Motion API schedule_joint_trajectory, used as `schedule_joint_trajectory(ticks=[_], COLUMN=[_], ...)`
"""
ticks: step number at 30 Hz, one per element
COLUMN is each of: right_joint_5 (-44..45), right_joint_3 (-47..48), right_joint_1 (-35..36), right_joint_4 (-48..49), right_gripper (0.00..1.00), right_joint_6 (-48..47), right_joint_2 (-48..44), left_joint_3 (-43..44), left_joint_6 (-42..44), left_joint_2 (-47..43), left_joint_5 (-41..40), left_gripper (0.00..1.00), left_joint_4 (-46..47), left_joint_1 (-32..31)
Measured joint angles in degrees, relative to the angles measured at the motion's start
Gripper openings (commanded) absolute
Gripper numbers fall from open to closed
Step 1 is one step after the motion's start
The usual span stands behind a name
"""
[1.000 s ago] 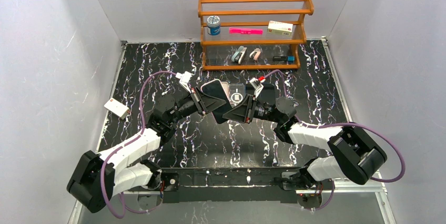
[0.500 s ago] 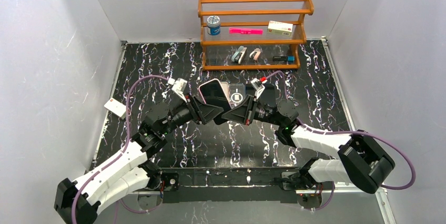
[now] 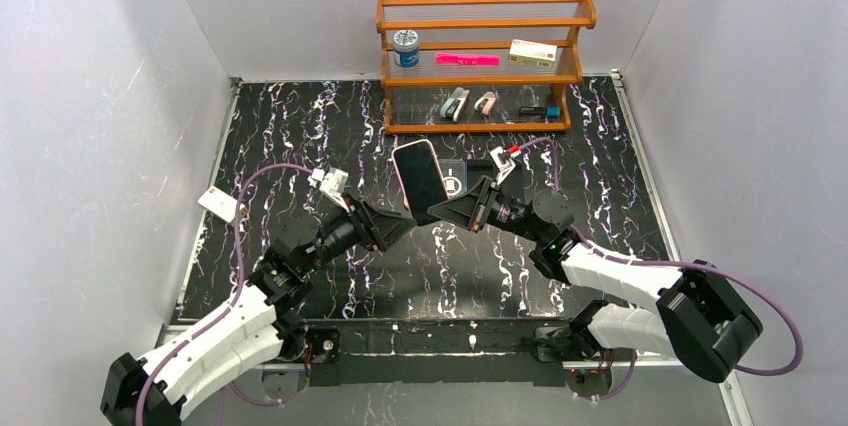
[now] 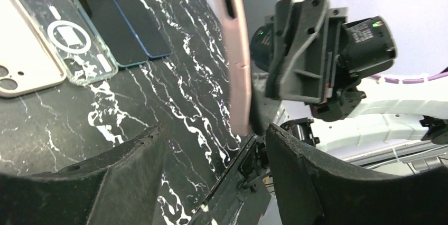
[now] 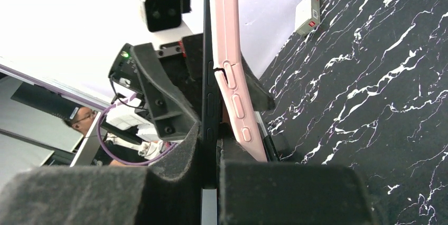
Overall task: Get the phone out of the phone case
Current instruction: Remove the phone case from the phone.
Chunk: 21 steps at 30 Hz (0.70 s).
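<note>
The phone (image 5: 209, 103), partly out of its pink case (image 5: 231, 77), is pinched by the right gripper (image 3: 441, 214). The left gripper (image 4: 213, 139) is held open nearby.

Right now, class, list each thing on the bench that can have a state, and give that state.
phone, raised off the table
pink case, partly peeled off the phone at the gripped end
right gripper, shut on the phone's edge
left gripper, open, holding nothing
clear case, empty, flat on the table

phone case (image 5: 232, 93): pink | phone (image 5: 210, 110): dark | table (image 3: 300, 116): black (white veins) | rack (image 3: 478, 24): orange
</note>
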Motion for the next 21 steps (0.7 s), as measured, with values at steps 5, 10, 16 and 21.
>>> schedule_joint_trajectory(ticks=[5,10,16,21], right_joint_5=[1.1,1.2,1.2,1.0], right_joint_3=[-0.5,-0.7,-0.7,-0.7], right_joint_1=[-0.2,-0.2,-0.2,-0.4], right_joint_4=[-0.3,-0.3,-0.2,0.0], right_gripper=[0.01,0.01,0.01,0.01], right_joint_6=[0.1,0.2,0.2,0.2], right_joint_2=[-1.0,-1.6,-1.6,-1.6], left_joint_3=[-2.0,-3.0,-3.1,-3.1], left_joint_6=[-1.0,-1.6,-2.8,-4.0], left_joint_2=[0.9,1.9,4.4,6.4], left_joint_5=[0.0,0.1,0.8,1.4], left_gripper=[0.64,0.64,0.64,0.63], left_joint_4=[1.5,2.9,5.9,8.1], left_joint_1=[0.0,0.0,0.0,0.0])
